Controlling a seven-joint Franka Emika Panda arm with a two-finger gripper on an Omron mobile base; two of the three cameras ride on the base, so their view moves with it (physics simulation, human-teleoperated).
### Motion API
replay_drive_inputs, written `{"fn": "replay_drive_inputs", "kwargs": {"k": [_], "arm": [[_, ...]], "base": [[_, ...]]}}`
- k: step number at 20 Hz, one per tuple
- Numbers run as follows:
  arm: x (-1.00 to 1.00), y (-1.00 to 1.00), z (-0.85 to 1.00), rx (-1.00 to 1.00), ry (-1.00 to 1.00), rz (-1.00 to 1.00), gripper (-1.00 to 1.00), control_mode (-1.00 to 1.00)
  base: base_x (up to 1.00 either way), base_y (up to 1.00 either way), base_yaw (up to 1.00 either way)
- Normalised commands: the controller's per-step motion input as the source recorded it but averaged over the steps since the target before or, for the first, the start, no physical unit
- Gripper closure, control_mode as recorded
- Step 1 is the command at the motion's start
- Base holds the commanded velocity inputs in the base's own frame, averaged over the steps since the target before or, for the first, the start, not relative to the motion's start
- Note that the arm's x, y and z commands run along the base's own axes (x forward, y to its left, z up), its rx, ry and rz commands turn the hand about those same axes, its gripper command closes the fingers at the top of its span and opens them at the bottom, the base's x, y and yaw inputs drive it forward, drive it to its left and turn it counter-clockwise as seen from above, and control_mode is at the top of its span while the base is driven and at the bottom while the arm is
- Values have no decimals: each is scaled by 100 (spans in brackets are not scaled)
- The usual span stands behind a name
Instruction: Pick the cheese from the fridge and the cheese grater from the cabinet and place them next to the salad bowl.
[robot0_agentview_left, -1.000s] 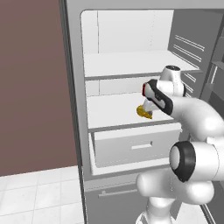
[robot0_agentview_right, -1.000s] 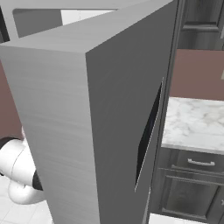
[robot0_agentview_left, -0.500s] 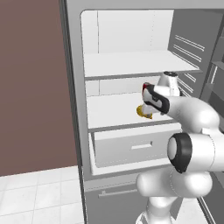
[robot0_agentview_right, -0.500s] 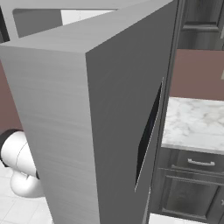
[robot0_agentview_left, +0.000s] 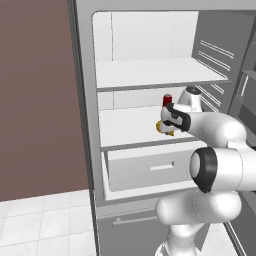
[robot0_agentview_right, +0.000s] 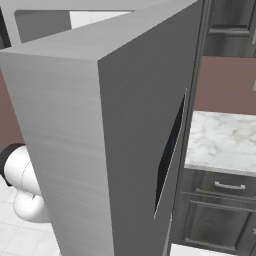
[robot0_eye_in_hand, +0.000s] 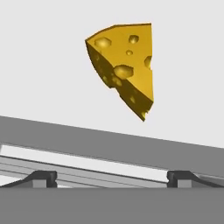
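The cheese (robot0_eye_in_hand: 124, 65), a yellow-orange wedge with holes, lies on the white middle shelf (robot0_agentview_left: 125, 131) of the open fridge (robot0_agentview_left: 82, 125). In the left base view only a yellow edge of the cheese (robot0_agentview_left: 160, 129) shows past my hand. My gripper (robot0_agentview_left: 167, 125) reaches into the fridge just in front of the wedge. In the hand view the gripper (robot0_eye_in_hand: 113, 178) is open, its two dark tips wide apart below the cheese and touching nothing. The cheese grater and the salad bowl are out of view.
A small red can (robot0_agentview_left: 167, 99) stands on the same shelf behind my hand. A white drawer (robot0_agentview_left: 150, 167) sits under the shelf. The grey fridge door (robot0_agentview_right: 100, 150) stands open beside a marble counter (robot0_agentview_right: 225, 142) with dark drawers (robot0_agentview_right: 225, 187) and a dark wall cabinet (robot0_agentview_right: 230, 20).
My hand has turned and crept slightly left toward the cheese, and the elbow has risen. The jaws have stayed open and the cheese has not moved.
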Motion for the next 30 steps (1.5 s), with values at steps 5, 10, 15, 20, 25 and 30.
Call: {"fn": "replay_drive_inputs", "kwargs": {"k": [5,10,15,20,25,30], "arm": [[1,0,0,0,0,0,-100,-100],[24,-6,0,0,0,0,-100,-100],[14,-13,0,0,0,0,-100,-100],[0,-20,0,0,0,0,-100,-100],[4,-6,0,0,1,0,-100,-100],[17,2,-7,0,1,0,-100,-100]], "base": [[0,0,0],[0,0,0],[0,0,0],[0,0,0],[0,0,0],[0,0,0]]}}
